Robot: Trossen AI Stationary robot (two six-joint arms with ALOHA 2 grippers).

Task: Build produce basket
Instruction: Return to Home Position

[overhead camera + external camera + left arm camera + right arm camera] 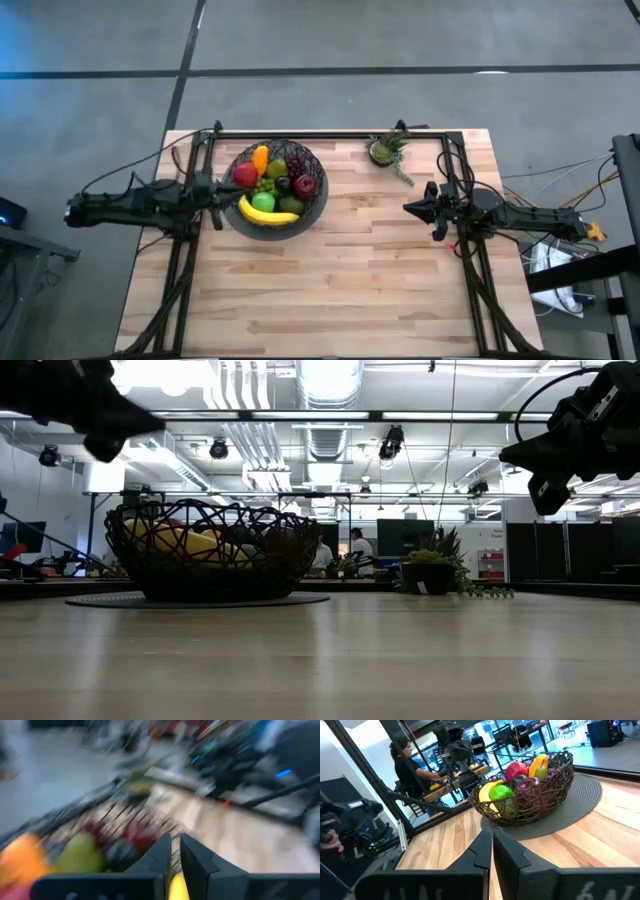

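Observation:
The dark wire basket (318,205) stands on a flat grey round disc (590,795) at the table's far left. It holds the produce: a yellow banana (270,214), a green apple (262,203), red apples (245,175), an orange piece (261,157) and grapes. My left gripper (212,190) hangs beside and above the basket's left rim (115,525); its fingers (165,852) are shut with nothing between them. My right gripper (415,208) waits shut above the table's right part, pointing toward the basket (530,790).
A small spiky green plant in a pot (385,150) stands at the far edge right of the middle. Dark frame rails (330,132) run along the far edge and down both sides. Bare wooden tabletop (330,280) fills the middle and near part. People (407,765) are in the room beyond.

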